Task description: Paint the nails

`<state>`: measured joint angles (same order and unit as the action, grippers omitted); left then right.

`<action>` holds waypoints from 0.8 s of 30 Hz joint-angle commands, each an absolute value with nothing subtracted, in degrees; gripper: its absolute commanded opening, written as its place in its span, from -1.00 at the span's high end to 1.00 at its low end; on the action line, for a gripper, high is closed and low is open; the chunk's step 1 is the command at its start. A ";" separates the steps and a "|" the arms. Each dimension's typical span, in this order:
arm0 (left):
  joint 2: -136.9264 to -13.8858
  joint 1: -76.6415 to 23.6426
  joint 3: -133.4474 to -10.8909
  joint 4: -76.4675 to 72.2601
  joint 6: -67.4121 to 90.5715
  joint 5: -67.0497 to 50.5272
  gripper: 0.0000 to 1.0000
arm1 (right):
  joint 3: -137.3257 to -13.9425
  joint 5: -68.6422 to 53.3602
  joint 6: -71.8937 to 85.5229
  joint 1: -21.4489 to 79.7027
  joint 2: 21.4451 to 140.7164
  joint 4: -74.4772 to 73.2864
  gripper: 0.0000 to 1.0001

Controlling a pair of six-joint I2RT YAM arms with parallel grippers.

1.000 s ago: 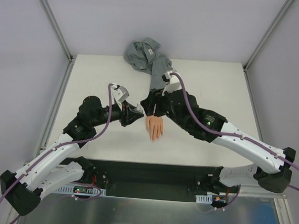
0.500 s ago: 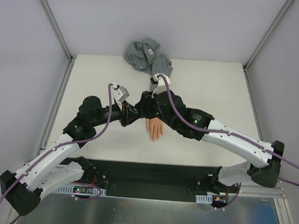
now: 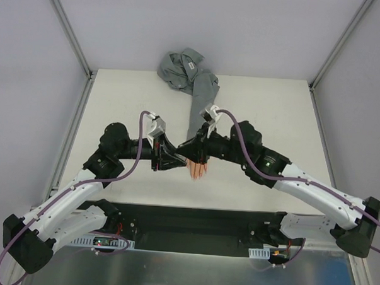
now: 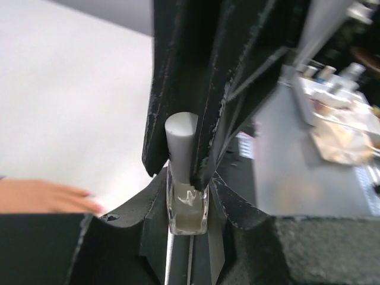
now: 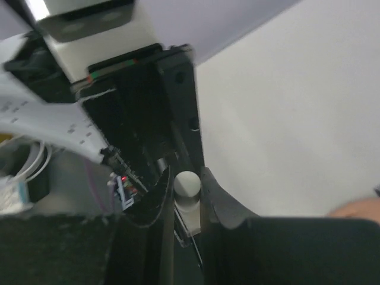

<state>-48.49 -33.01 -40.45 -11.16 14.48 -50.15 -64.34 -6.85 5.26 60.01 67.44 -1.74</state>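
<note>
The peach mannequin hand (image 3: 197, 169) lies palm down mid-table, its grey sleeve (image 3: 202, 97) running back. Its nails are too small to make out from above; a fingertip (image 4: 89, 205) shows in the left wrist view. My left gripper (image 3: 175, 157) (image 4: 187, 191) is shut on a small clear bottle (image 4: 187, 208) with a grey cap (image 4: 181, 139), just left of the hand. My right gripper (image 3: 185, 149) (image 5: 187, 181) reaches in from the right, its fingers (image 4: 211, 113) pressed against both sides of the cap (image 5: 187, 184).
A crumpled grey shirt (image 3: 181, 65) lies at the table's back edge. Metal frame posts (image 3: 71, 39) stand at the back corners. Both arms meet high over the table (image 3: 129, 95) around the hand.
My right arm swung off the mannequin's wrist toward the left gripper, and its jaws closed around the bottle's cap. The left gripper shifted slightly right with the bottle.
</note>
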 commanded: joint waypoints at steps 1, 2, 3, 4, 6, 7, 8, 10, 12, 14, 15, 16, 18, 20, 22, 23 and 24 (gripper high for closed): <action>-47.02 -34.10 -39.47 -37.42 26.35 -75.20 1.00 | -58.62 -42.16 0.44 56.52 64.07 12.04 0.99; -48.59 -34.01 -39.64 -41.01 29.85 -76.63 1.00 | -58.45 -46.02 0.61 56.08 63.99 12.04 0.99; -49.47 -34.10 -39.99 -42.00 31.19 -78.29 1.00 | -58.27 -47.10 0.79 55.38 64.07 12.13 0.99; -50.18 -34.45 -40.25 -42.88 32.25 -80.40 1.00 | -58.18 -47.89 0.97 55.20 64.07 12.30 0.99; -50.80 -34.63 -40.34 -43.51 33.31 -80.77 1.00 | -57.75 -48.78 1.05 54.76 64.07 12.66 0.99; -50.63 -34.63 -40.25 -43.51 33.05 -80.42 1.00 | -57.57 -48.43 1.14 54.49 63.90 12.66 0.99; -50.28 -34.63 -39.99 -43.24 32.09 -79.38 1.00 | -57.48 -47.91 1.14 54.23 63.72 12.66 0.99; -49.92 -34.63 -40.25 -38.26 27.46 -77.71 1.00 | -57.65 -46.42 1.23 54.05 63.20 12.13 0.99; -49.40 -34.63 -41.57 -28.72 22.79 -73.50 1.00 | -58.61 -41.76 0.71 53.97 62.67 9.24 0.95; -48.78 -34.63 -42.89 -22.44 16.37 -66.06 1.00 | -60.02 -34.86 0.26 54.05 62.58 3.82 0.28; -48.43 -34.54 -43.24 -17.37 14.61 -62.87 1.00 | -61.68 -32.19 0.35 54.05 62.58 1.87 0.17; -47.82 -34.63 -43.68 -15.23 11.46 -59.62 1.00 | -62.48 -25.90 0.26 54.14 62.67 -2.07 -0.05; -47.37 -34.54 -44.03 -10.32 9.59 -48.29 1.00 | -63.98 -17.36 1.14 54.49 62.75 -5.52 -0.23; -46.67 -34.54 -44.03 -8.88 7.56 -39.08 1.00 | -65.65 -3.48 2.80 56.42 63.10 -8.43 -0.40; -46.41 -34.54 -44.12 -7.22 6.95 -34.12 1.00 | -68.27 9.59 3.25 59.83 64.07 -11.06 -0.50; -46.49 -34.63 -44.12 -6.77 6.68 -32.45 1.00 | -69.42 12.89 3.95 60.72 65.64 -11.86 -0.51; -46.49 -34.54 -44.12 -6.42 6.51 -29.56 1.00 | -70.91 15.88 4.65 61.60 66.70 -12.74 -0.51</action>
